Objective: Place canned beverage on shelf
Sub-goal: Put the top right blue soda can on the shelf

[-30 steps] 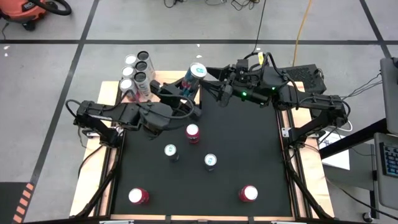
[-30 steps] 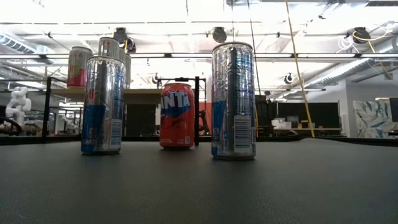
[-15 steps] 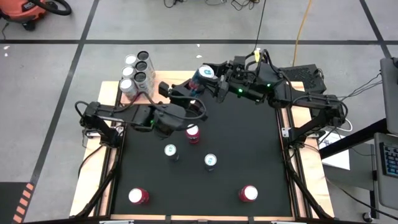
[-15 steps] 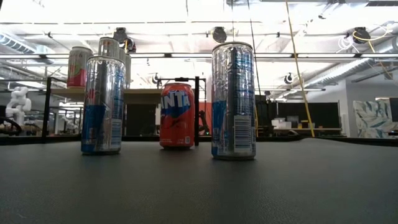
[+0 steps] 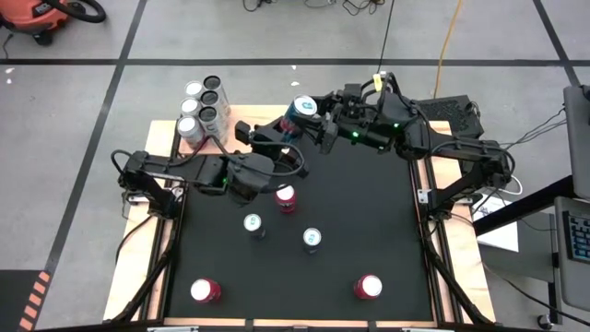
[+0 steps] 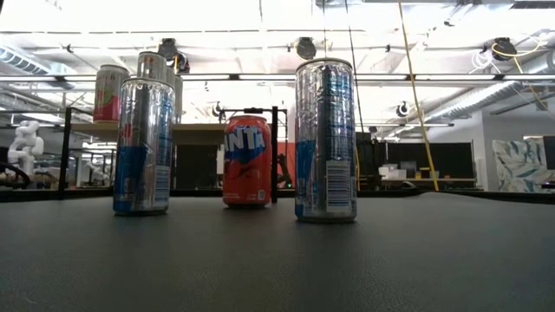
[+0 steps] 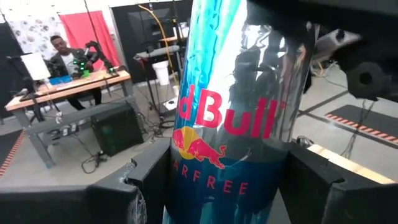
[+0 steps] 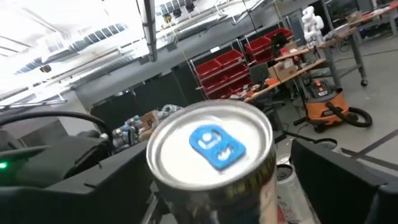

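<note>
A blue-and-silver Red Bull can [image 7: 230, 118] hangs above the table's far edge, and my left gripper [image 5: 279, 138] is shut on it. In the high view the can [image 5: 300, 111] shows a blue pull tab, just right of the pale wood shelf [image 5: 238, 114], which bears several cans [image 5: 203, 109]. My right gripper [image 8: 214, 186] is open. Its fingers stand on either side of the can's top [image 8: 210, 144], and a gap shows at one finger [image 8: 336, 177]. My left gripper pinches the can's lower wall [image 7: 186, 186] between its two fingers [image 7: 146, 186]. The fingers come in level from the table's left side and lie across the can. The can stands about upright, lifted clear of the table.
On the black mat stand a red-topped can [image 5: 286, 195], two silver cans [image 5: 253, 222] [image 5: 312, 239], and two red cans [image 5: 205, 290] [image 5: 368, 287] near the front edge. In the low view the shelf [image 6: 195, 130] stands behind an orange can [image 6: 247, 160].
My left gripper has carried the can a short way toward the table's right edge, closer to my right gripper, and has kept still since. The can has stayed upright and clear of the table.
</note>
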You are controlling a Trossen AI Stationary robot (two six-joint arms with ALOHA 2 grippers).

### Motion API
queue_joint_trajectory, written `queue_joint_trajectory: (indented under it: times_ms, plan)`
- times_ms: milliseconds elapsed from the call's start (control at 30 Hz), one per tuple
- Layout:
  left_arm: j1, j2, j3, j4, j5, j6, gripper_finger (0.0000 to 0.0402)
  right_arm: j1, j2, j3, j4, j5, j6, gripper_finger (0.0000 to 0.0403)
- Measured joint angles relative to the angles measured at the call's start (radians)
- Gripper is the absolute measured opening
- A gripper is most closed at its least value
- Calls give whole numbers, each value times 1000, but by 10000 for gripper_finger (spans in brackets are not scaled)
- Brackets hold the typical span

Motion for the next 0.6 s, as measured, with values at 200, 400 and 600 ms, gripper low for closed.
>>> queue_joint_trajectory:
  times_ms: [200,400,600]
  plan:
    - [0,0,0,13,10,1,232,0,-1,0,0,-1,0,290]
    - [1,-1,0,11,28,-4,240,0,-2,0,-4,2,-13,231]
    - [-4,-5,0,11,103,-11,288,-1,-4,0,-4,-1,-29,213]
